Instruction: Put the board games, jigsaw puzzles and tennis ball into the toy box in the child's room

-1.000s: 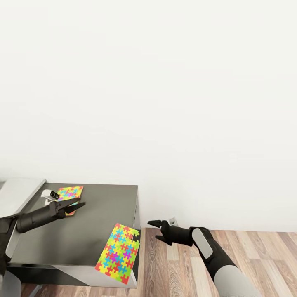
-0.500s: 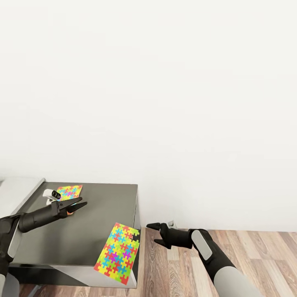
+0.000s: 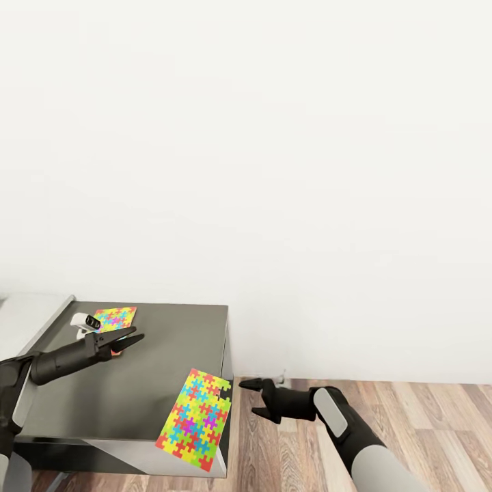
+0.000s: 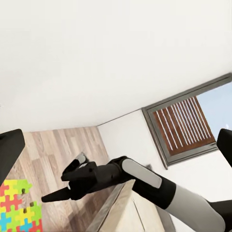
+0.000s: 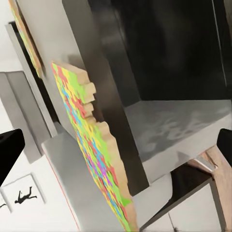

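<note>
While the thin multicoloured jigsaw-patterned board (image 3: 197, 418) is overhanging the dark grey desk wing (image 3: 157, 355) at its near corner, the right gripper (image 3: 250, 398) is hovering just beside it, jaws spread and empty, nearer than the open left gripper (image 3: 128, 337).

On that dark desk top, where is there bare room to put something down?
The widest bare patch of the dark desk top lies between the small jigsaw puzzle near the wall and the large jigsaw puzzle overhanging the front corner. The left end effector hovers beside the small puzzle, so that corner is crowded.
</note>
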